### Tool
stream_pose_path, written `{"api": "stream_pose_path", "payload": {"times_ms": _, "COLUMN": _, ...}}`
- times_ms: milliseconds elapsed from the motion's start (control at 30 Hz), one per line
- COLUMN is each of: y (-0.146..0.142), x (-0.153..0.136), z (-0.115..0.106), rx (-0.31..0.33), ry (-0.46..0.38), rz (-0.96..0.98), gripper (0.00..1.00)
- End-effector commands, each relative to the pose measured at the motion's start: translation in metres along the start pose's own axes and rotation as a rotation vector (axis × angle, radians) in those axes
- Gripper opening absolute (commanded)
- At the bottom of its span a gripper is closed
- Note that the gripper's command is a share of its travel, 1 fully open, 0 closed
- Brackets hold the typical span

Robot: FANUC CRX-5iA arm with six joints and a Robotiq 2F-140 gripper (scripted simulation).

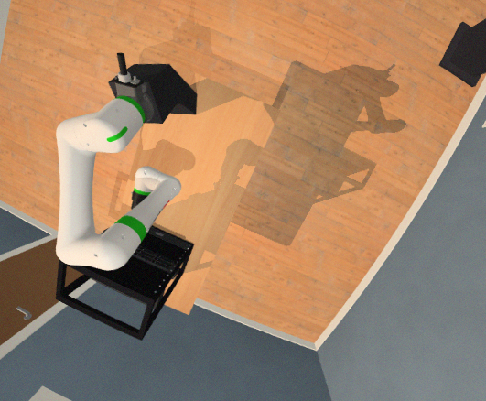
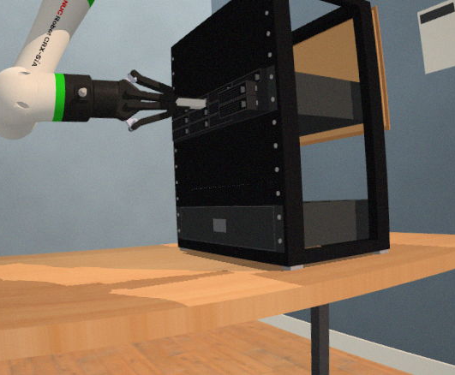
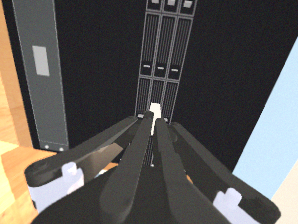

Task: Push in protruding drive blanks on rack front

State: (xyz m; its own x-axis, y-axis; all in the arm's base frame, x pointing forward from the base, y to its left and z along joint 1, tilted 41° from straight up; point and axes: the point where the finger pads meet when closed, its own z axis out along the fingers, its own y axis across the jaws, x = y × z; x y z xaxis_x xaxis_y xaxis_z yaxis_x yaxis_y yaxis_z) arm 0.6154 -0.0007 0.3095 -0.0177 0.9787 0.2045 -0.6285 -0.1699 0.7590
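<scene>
A black open-frame rack (image 2: 285, 150) (image 1: 165, 286) stands upright on the wooden table (image 2: 105, 295). A band of drive bays (image 2: 234, 96) (image 3: 160, 75) crosses its front. One pale drive blank sticks out of the left end of that band toward the arm. My gripper (image 2: 173, 103) (image 3: 154, 110) is shut, level with the blank, and its fingertips meet the blank's outer end. The other bay fronts look flush. In the overhead view the arm hides the gripper.
A grey panel (image 2: 230, 224) (image 3: 42, 75) sits low on the rack front. A wooden board (image 2: 380, 64) stands behind the rack. The arm's black base (image 1: 167, 92) is at the table's other end. The table edge runs close to the rack's right feet.
</scene>
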Motion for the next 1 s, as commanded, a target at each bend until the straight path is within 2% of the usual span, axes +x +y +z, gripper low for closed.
{"api": "stream_pose_path", "payload": {"times_ms": 0, "y": 0.0007, "x": -0.0001, "z": 0.0002, "rx": -0.001, "ry": 0.000, "rz": 0.000, "gripper": 0.10}}
{"api": "stream_pose_path", "payload": {"times_ms": 967, "y": 0.0007, "x": -0.0001, "z": 0.0027, "rx": -0.001, "ry": 0.000, "rz": 0.000, "gripper": 0.10}}
